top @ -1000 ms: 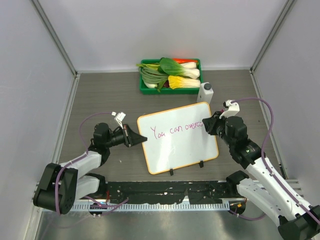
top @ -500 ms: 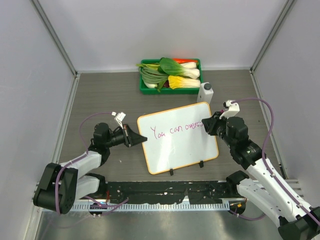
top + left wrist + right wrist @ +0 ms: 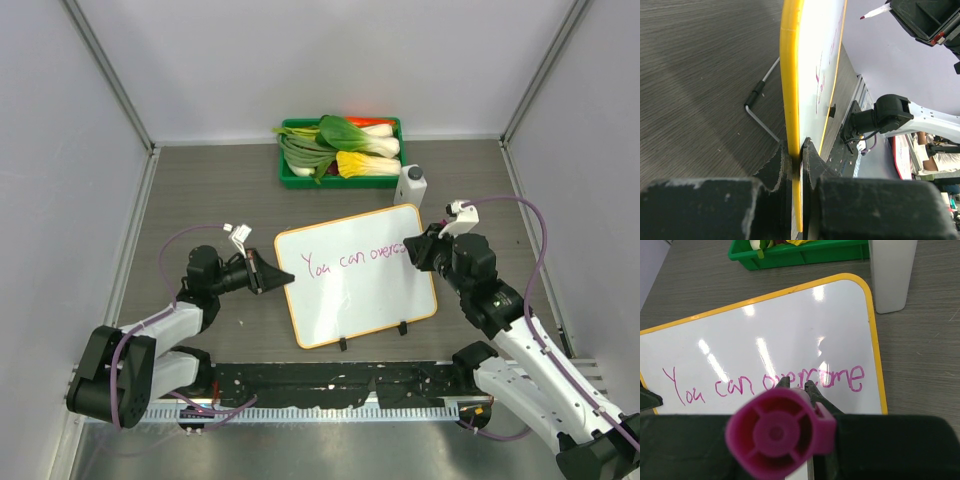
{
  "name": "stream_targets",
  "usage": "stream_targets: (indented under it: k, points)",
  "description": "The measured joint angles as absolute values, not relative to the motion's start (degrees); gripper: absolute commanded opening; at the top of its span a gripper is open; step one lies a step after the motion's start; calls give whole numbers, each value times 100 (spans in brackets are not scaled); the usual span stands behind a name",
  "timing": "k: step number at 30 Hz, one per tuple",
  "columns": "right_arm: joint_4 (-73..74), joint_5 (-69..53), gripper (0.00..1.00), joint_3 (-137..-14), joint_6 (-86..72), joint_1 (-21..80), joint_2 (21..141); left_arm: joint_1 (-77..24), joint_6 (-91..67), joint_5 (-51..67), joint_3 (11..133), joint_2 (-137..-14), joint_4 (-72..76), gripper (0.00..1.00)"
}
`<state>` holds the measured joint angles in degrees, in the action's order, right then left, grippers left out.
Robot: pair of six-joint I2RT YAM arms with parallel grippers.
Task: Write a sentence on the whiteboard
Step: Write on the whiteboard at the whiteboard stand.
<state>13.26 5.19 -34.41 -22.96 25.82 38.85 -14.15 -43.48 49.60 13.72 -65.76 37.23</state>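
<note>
Nothing appears to have shifted over the last second. The whiteboard [image 3: 355, 275] stands mid-table between the arms, propped on its wire stand [image 3: 760, 107]. Its sentence [image 3: 732, 386] reads "You can overcome" in pink and is likely unfinished. The right gripper [image 3: 418, 248] clamps a pink marker [image 3: 780, 432] by the last word; whether the tip touches is unclear. The left gripper [image 3: 795, 150] pinches the board's left rim.

The whiteboard [image 3: 360, 300] lies mid-worktop [image 3: 200, 190]. My left end effector [image 3: 288, 279] sits at its left edge (the edge is between the fingers). My right end effector [image 3: 412, 250], with a marker [image 3: 780, 432] in it, sits at its right edge. Behind the board stands the tray [image 3: 300, 181], with a container [image 3: 411, 185] just right of it.
</note>
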Motion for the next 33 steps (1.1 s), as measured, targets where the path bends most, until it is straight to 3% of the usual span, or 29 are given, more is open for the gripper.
stream_targets:
  k: [17, 33]
  points:
    - [1258, 534, 1, -3658, -2322, 2840, 4254, -1415, -4348, 4974, 1372, -6595, 3745, 0]
    - [316, 1988, 1, -3927, -2202, 5743, 5133, -1415, -4348, 4984, 1382, -6628, 3752, 0]
